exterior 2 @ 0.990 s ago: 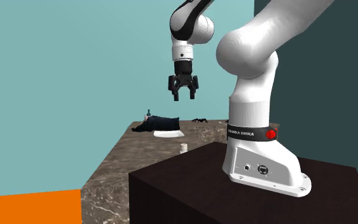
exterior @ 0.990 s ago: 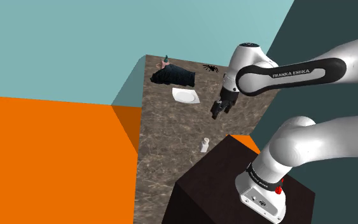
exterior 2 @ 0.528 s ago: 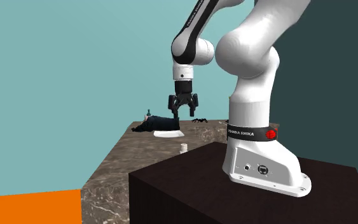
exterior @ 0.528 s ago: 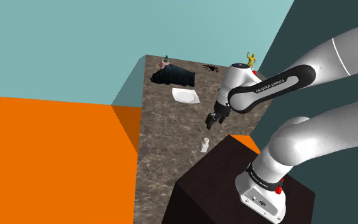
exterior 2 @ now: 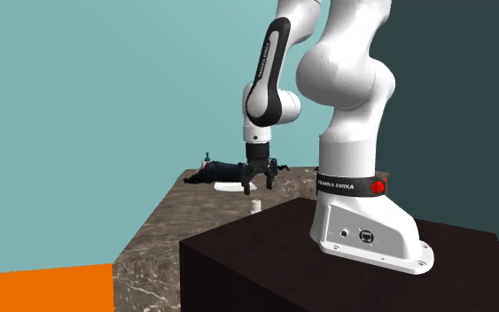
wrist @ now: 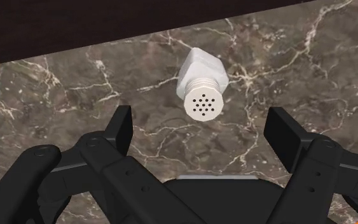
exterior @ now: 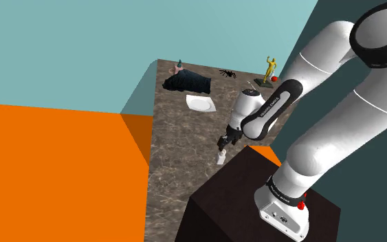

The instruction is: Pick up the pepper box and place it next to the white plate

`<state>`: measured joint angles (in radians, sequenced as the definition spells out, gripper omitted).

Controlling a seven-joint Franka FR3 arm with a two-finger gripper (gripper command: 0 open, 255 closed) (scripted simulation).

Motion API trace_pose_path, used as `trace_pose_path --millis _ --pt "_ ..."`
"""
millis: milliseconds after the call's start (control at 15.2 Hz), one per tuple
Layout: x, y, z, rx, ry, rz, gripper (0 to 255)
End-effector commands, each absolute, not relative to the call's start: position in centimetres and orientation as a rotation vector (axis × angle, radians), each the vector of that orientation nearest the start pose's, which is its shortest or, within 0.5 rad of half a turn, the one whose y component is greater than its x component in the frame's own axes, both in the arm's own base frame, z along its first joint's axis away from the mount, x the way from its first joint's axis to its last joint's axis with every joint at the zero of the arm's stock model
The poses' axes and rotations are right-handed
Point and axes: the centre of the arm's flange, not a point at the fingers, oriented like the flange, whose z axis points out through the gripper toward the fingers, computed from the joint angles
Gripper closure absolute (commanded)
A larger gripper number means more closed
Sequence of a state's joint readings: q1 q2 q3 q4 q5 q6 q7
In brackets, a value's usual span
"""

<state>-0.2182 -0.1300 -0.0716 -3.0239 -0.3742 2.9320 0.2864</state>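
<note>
The pepper box is a small white shaker with a holed cap, standing upright on the brown marble counter close to the dark stand. In the shoulder view the pepper box sits just below my gripper. My gripper hangs directly above it, fingers open and wide apart, not touching it. From the second exterior view the gripper hovers a little above the shaker. The white plate lies farther back on the counter, also seen as the plate.
A black heap lies behind the plate, with a small bottle beside it. A black spider figure and a yellow figurine stand at the counter's far end. The dark stand borders the shaker. An orange surface lies beside the counter.
The gripper has come down and toward the stand, from high above the plate area to just over the pepper box. Its fingers stay open.
</note>
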Motion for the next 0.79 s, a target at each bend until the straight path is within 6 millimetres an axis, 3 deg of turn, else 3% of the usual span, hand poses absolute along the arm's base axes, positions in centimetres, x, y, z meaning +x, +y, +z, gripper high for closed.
trace_pose_path --millis 0,264,726 --pt "29.6 -6.1 17.9 -3.179 0.333 -0.085 0" --pt "29.7 -6.2 15.5 -3.179 0.333 -0.085 0" --pt "29.7 -6.2 15.5 -3.179 0.333 -0.085 0"
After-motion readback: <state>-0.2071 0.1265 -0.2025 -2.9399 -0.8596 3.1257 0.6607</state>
